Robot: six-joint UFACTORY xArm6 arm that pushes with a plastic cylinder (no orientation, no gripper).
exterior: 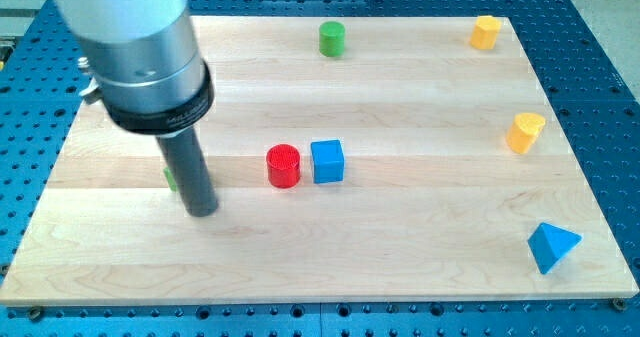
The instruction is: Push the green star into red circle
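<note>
1. My tip (203, 212), the lower end of a smooth dark rod under a brushed-metal cylinder with a black collar, rests on the pale, grained wooden board (400, 267). The arm carries no claw, so nothing is clenched or grasped.
2. A green block (170, 178) shows only as a sliver at the rod's left edge, just up-left of my tip and mostly hidden; its star shape cannot be made out.
3. The red ribbed-top cylinder (283, 165) stands to the view's right of my tip, slightly higher, apart from the rod.
4. A glossy blue cube (327, 162) sits just beside the red cylinder, on its far side from my tip.
5. A green cylinder (331, 38) lies well up and right of my tip, near the board's top edge.
6. Far right of my tip: a yellow block (485, 32) at the top corner, a second yellow block (525, 132) below it, and a blue wedge-shaped block (552, 246) lowest.
</note>
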